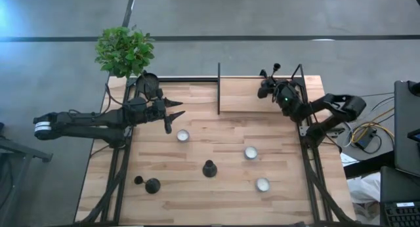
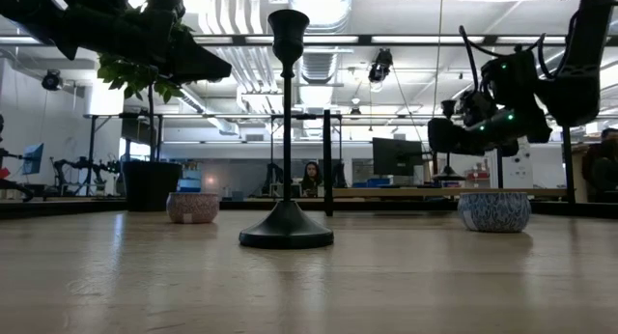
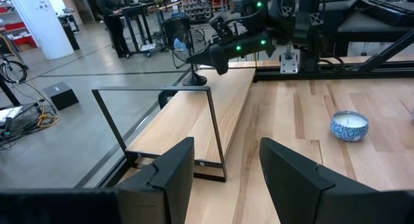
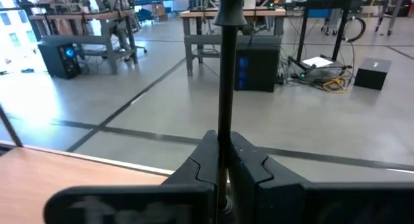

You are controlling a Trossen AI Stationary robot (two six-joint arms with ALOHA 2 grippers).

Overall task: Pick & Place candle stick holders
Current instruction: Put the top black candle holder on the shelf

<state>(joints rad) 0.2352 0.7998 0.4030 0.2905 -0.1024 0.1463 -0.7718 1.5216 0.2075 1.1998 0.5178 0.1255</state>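
The candle stick holder in my right pincer [image 4: 223, 160] is clamped by its thin stem [image 4: 224, 75], both fingers closed flat against it, the cup end pointing away from my wrist. In the high view this pincer sits over the raised wooden shelf [image 1: 246, 96] at the far side of the desk [image 1: 197, 197], behind the thin black frame [image 1: 218, 89]; the holder's base [image 3: 193, 79] appears just at or above the shelf surface, and contact cannot be confirmed. A second candle stick holder [image 1: 209, 168] stands upright near the middle of the desk, untouched. A third [image 1: 149, 184] stands upright near the front left corner. Three small candle jars [image 1: 183, 136] are spread across the desk, well apart from both holders. My left pincer [image 1: 172, 113] hangs above the desk's left part near the potted plant [image 1: 125, 50], fingers partly open, holding nothing. Judged status: one holder is at its placement stage, not yet released; two remain to be picked.
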